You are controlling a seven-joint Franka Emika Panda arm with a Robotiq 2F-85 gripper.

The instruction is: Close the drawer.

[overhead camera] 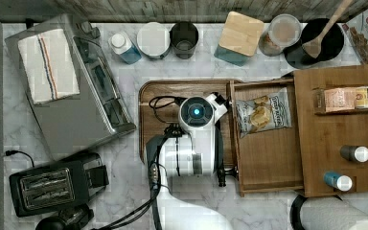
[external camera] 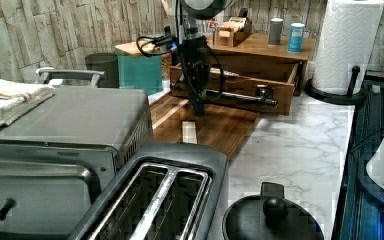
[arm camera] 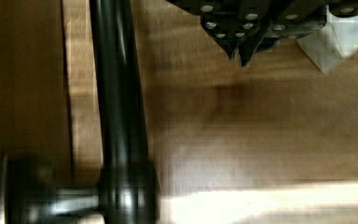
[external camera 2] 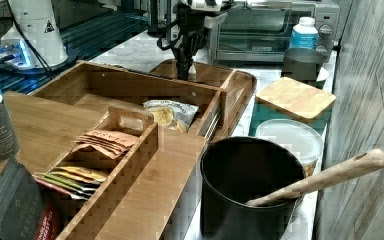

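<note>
In the wrist view the gripper hangs over the tray with its fingertips pressed together, holding nothing, and the drawer's black handle bar lies just beside it. In the top view the drawer stands pulled out from the cabinet toward nine o'clock, over the tray's edge. A bag of chips lies in the drawer's twelve o'clock half.

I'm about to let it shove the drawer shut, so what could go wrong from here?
The chip bag lies inside the open drawer; if it rides up, it may catch under the cabinet top. The gripper hangs beside the handle bar, over the tray, so a push might slip off the bar.
</note>
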